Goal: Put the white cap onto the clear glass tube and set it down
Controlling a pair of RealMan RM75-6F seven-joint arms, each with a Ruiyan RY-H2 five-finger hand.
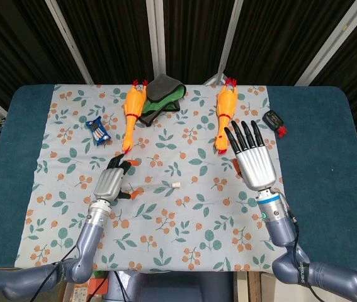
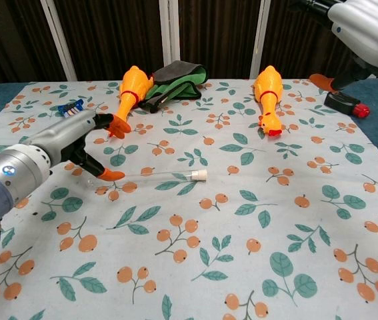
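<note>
From the head view, the clear glass tube [image 1: 155, 186] lies flat on the floral cloth [image 1: 184, 233], a little left of the cloth's middle, with the white cap [image 1: 175, 185] fitted on its right end. The left hand [image 1: 111, 179] sits just off the tube's bare end, fingers loosened and apart, gripping nothing. Over on the right, the right hand [image 1: 251, 157] hangs above the cloth with its fingers spread wide and straight, palm empty. Along the far edge: one rubber chicken [image 1: 131, 116] left of centre, a green-and-grey pouch [image 1: 160, 94] beside it, a second rubber chicken [image 1: 225, 113] further right. A small blue packet [image 1: 97, 130] rests near the cloth's left edge, and a black-and-red gadget [image 1: 274, 121] lies on the blue table [image 1: 320, 163] beyond the cloth's right edge.

Down to the chest view: the tube [image 2: 155, 175] rests on the cloth [image 2: 242, 253], cap [image 2: 198, 175] pointing right, lying free. The left hand [image 2: 75, 140] is open beside it, orange-tipped fingers [image 2: 112, 175] close to the glass; contact I cannot tell. The right hand [image 2: 369, 33] shows only partly at the upper right corner, held high.
</note>
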